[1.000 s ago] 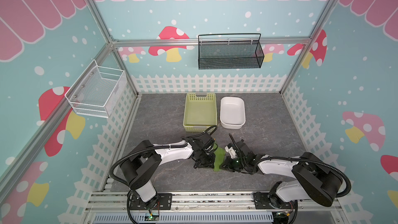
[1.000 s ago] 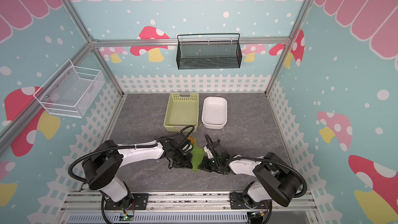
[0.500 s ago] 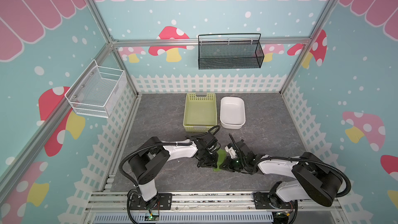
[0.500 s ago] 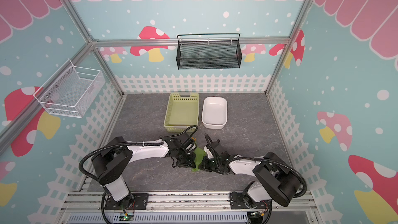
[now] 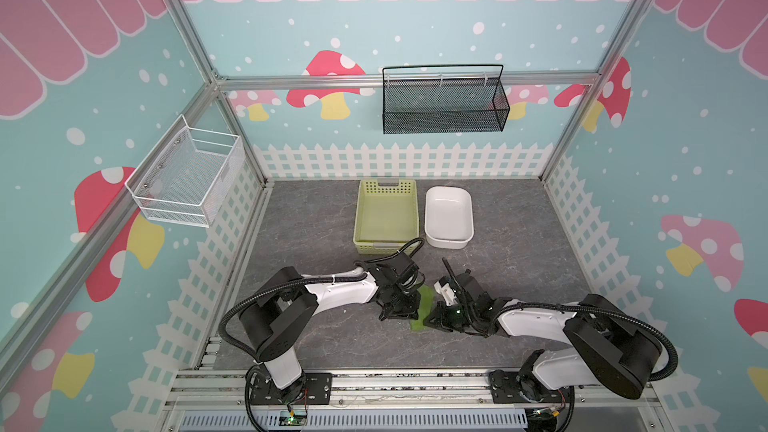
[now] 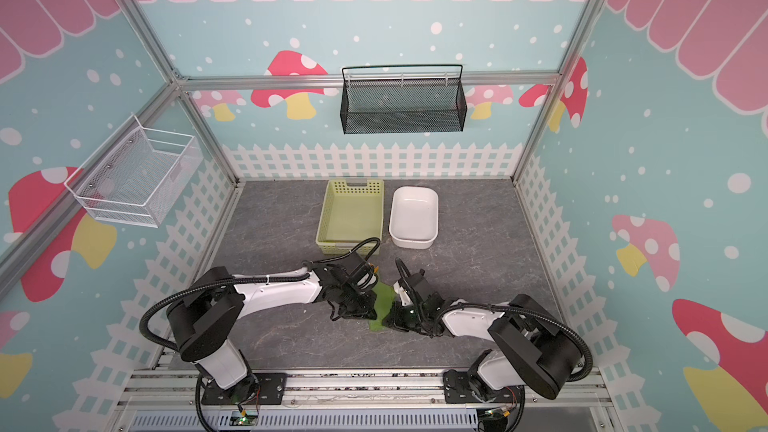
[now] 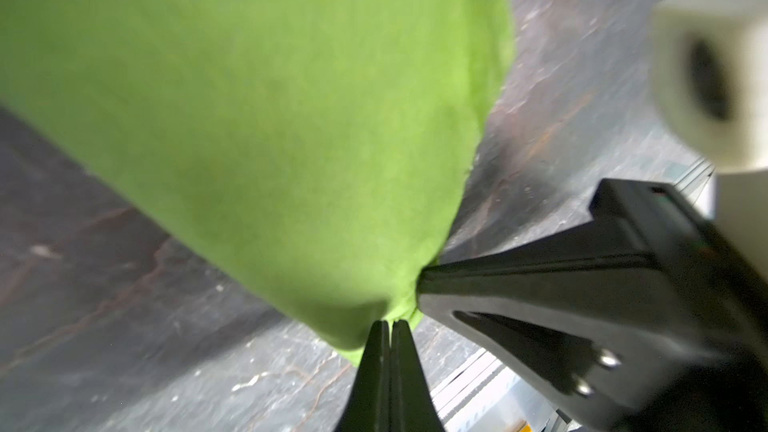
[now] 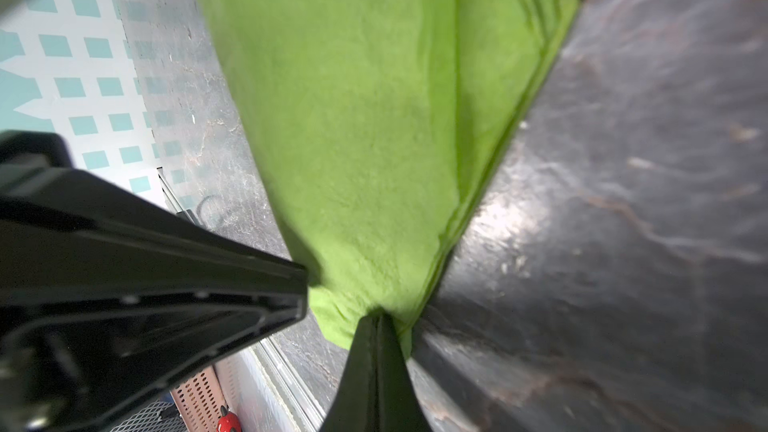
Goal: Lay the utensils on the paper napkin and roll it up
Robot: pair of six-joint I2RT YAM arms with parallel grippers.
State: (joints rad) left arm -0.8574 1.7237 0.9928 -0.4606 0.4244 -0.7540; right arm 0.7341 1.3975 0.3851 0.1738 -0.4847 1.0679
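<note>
My left pincer (image 7: 390, 322) had edged in on the paper napkin (image 5: 424, 309), bunched just in front of the basket (image 5: 384, 247). It and my right pincer (image 8: 378, 315) stayed clenched on it. Rolling seemed nearly done, utensils hidden.

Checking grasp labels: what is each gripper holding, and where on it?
Both hold the paper napkin. The left gripper and the right gripper are each shut on its narrow, bunched end, tips close together.
</note>
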